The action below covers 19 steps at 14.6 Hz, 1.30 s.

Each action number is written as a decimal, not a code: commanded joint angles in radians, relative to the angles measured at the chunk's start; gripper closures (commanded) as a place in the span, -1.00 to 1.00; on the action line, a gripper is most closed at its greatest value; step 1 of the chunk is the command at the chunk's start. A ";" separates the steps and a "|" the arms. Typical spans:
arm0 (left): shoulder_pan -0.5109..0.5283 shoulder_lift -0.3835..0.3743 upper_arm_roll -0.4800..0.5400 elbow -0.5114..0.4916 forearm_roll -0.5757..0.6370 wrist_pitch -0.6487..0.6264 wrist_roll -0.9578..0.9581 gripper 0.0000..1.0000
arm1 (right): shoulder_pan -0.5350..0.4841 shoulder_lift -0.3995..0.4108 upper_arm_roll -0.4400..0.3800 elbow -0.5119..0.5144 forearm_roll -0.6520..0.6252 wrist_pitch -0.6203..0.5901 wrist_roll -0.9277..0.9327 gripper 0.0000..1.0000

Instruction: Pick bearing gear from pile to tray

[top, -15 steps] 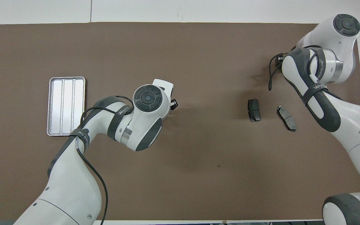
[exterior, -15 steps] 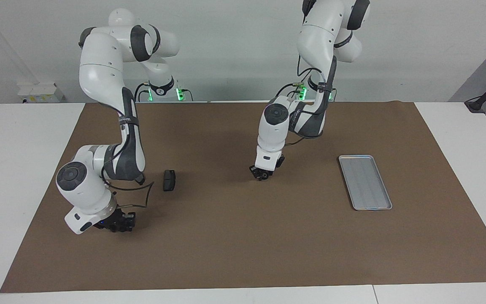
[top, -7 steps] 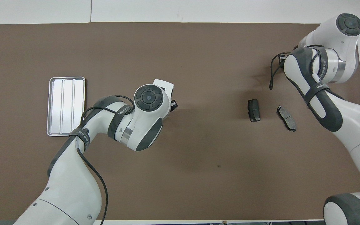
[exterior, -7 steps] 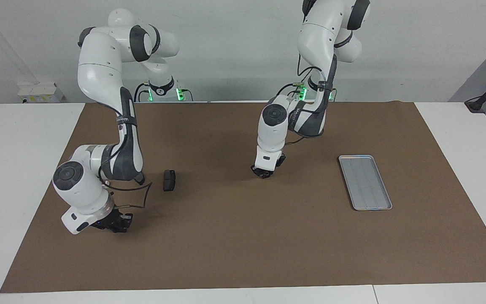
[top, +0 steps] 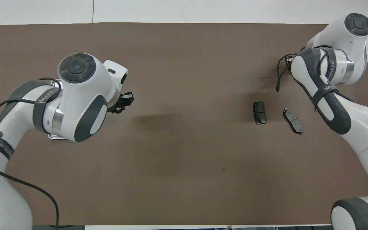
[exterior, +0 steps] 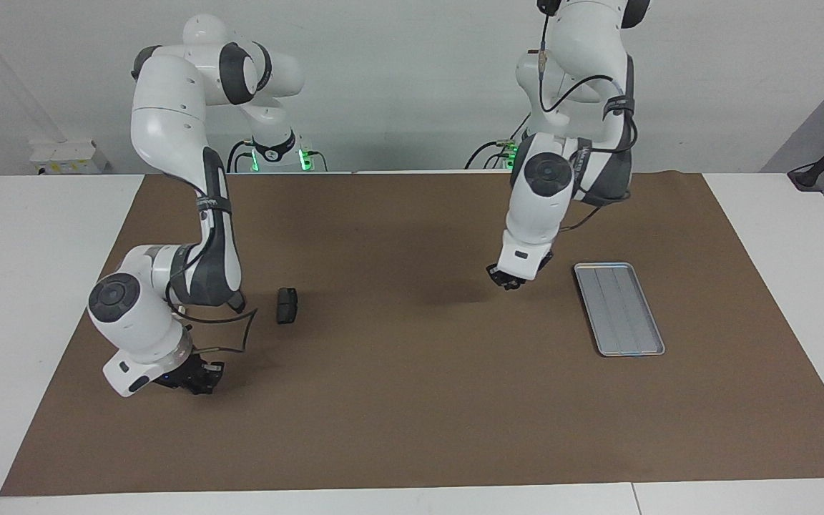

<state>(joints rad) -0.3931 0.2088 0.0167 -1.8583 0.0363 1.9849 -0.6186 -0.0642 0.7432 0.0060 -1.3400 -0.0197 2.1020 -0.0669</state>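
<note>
a small dark gear point(top: 117, 110) hangs clamped in the left gripper point(exterior: 506, 280), raised over the mat point(exterior: 412, 400) just beside the tray point(exterior: 619, 309). two brake pads point(top: 259, 112) lie toward the right arm's end. the right gripper point(exterior: 197, 378), closed, sits low by the mat.

Bright even light, soft shadows, sharp

Black strap point(top: 45, 95) on the left arm reads "WANJEED"; nothing else legible.
</note>
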 commanded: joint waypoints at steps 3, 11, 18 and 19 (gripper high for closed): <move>0.215 -0.055 -0.011 -0.096 0.008 0.017 0.377 0.59 | 0.038 -0.066 0.008 0.087 -0.016 -0.260 0.051 1.00; 0.374 -0.081 -0.009 -0.275 0.005 0.255 0.602 0.59 | 0.265 -0.321 0.023 0.102 0.035 -0.589 0.523 1.00; 0.421 -0.109 -0.012 -0.380 0.001 0.318 0.600 0.57 | 0.553 -0.306 0.023 0.101 0.126 -0.512 1.157 1.00; 0.421 -0.109 -0.012 -0.381 -0.022 0.318 0.600 0.57 | 0.588 -0.286 0.023 0.101 0.119 -0.470 1.220 1.00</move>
<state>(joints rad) 0.0077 0.1398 0.0163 -2.1946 0.0332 2.2742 -0.0318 0.4711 0.4322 0.0345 -1.2273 0.0907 1.5686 1.0408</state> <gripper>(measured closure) 0.652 0.758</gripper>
